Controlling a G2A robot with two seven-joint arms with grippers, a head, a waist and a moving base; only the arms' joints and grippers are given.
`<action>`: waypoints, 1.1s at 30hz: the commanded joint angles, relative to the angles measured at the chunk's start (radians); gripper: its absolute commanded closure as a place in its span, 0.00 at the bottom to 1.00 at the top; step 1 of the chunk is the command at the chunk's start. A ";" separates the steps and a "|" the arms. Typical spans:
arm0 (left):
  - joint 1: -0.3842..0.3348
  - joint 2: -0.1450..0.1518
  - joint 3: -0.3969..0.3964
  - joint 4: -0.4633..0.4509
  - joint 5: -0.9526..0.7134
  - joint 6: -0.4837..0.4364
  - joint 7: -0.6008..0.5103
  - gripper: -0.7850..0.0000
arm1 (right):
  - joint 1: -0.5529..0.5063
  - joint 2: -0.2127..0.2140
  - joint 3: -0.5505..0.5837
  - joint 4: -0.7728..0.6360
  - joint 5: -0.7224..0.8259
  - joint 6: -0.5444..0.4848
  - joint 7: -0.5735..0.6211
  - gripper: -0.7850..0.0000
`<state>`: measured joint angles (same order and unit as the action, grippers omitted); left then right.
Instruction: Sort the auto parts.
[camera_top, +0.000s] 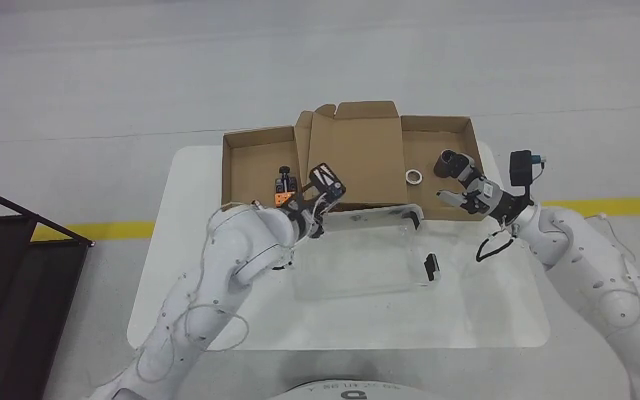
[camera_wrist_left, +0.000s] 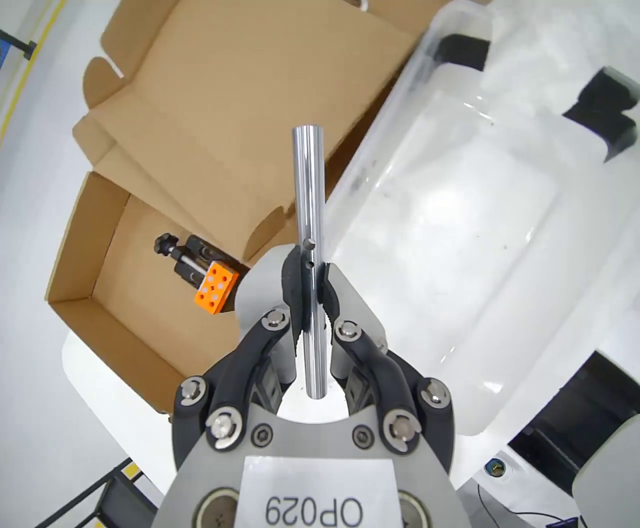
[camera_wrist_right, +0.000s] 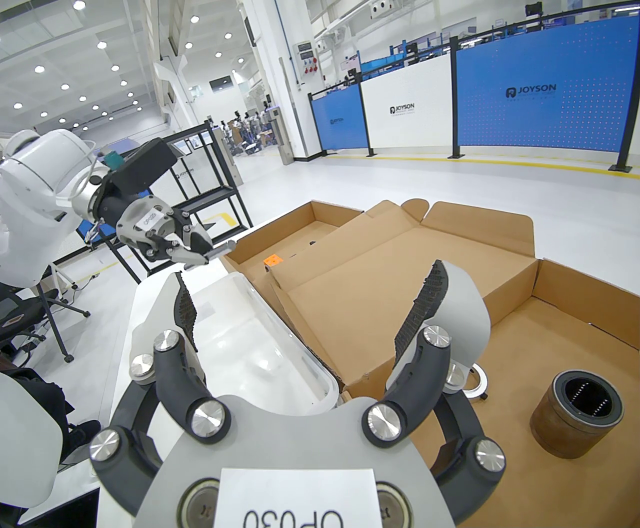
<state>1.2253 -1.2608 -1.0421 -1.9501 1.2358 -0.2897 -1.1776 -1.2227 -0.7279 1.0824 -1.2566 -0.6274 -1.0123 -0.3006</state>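
Top view: white desk (camera_top: 200, 300) carries an open cardboard box (camera_top: 365, 140) with 2 side compartments and a folded-out flap in the middle. A clear plastic bin (camera_top: 360, 262) sits just in front of the box.

Left jaws are clamped tight on a shiny metal rod (camera_wrist_left: 310, 200). They grip it around its middle, so 1 end sticks out well past the fingertips (camera_wrist_left: 292, 280). The rod is held in the air where the bin's far rim meets the box front, beside the left compartment. That compartment holds 1 orange-and-black part (camera_wrist_left: 210, 280) lying on its floor.

Right jaws are spread wide with nothing between them, hanging over the right compartment near its front wall. In the right compartment, 1 dark cylindrical bushing (camera_wrist_right: 577, 412) stands upright and 1 white ring (camera_top: 413, 176) lies flat on the cardboard. The 2 are apart from each other.

A black clip (camera_top: 431, 267) sits at the bin's right end.
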 joint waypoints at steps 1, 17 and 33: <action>0.010 0.008 -0.063 0.017 -0.010 0.000 0.012 1.00 | 0.000 0.000 0.000 0.000 0.000 0.000 -0.001 0.00; -0.105 0.028 -0.269 0.468 -0.193 -0.039 0.266 1.00 | 0.000 0.000 0.000 0.000 0.000 0.000 -0.001 0.00; -0.256 0.003 -0.204 0.847 -0.349 -0.006 0.421 1.00 | 0.000 0.000 0.000 0.000 0.000 0.000 -0.001 0.00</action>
<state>0.9712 -1.2577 -1.2484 -1.1154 0.8875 -0.2951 -0.7659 -1.2227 -0.7279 1.0824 -1.2566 -0.6274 -1.0123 -0.3006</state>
